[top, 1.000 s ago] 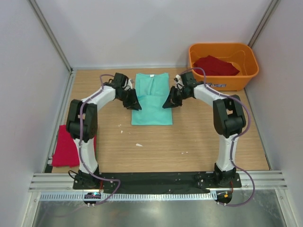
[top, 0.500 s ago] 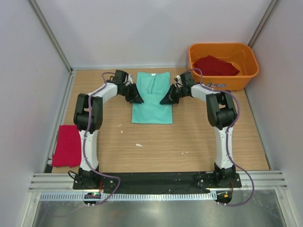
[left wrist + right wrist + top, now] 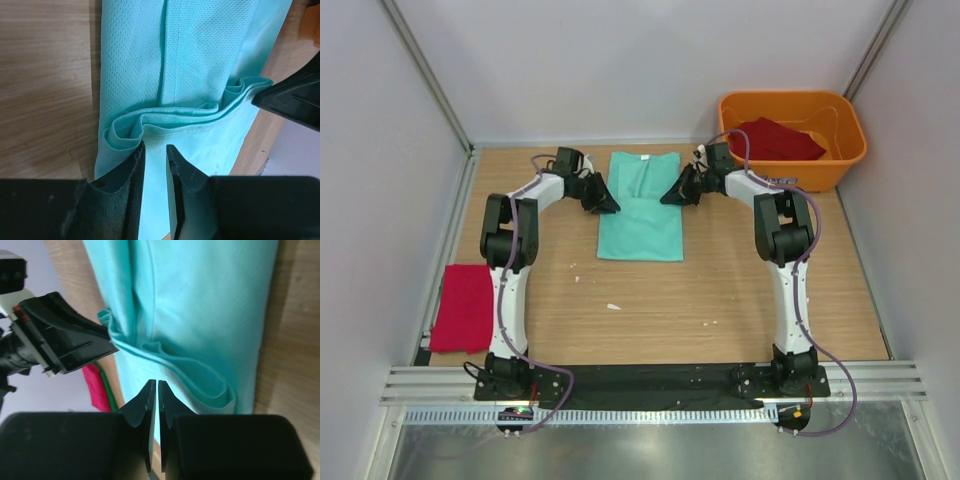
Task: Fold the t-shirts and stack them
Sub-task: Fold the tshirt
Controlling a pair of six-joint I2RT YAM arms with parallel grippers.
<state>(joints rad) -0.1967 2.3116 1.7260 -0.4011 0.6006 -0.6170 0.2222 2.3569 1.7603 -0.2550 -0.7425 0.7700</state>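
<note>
while lying lengthwise on the table (image 3: 740,290) between the arms, mint-green t-shirt (image 3: 640,215) with one raised crease: left gripper (image 3: 155,146) part open at one end, right gripper (image 3: 153,382) shut and empty by the other. seemingly mid cross-fold. next: grip and carry both ends level and in step, lay over, release; then red t-shirts (image 3: 775,138).

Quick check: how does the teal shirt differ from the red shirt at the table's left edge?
The teal shirt lies centre-far; the red shirt sits at the near-left edge. The teal shirt has a ridge bunched up between the left gripper and right gripper; the red shirt lies flat, with no gripper near. Only the red shirt is fully folded into a rectangle.
</note>
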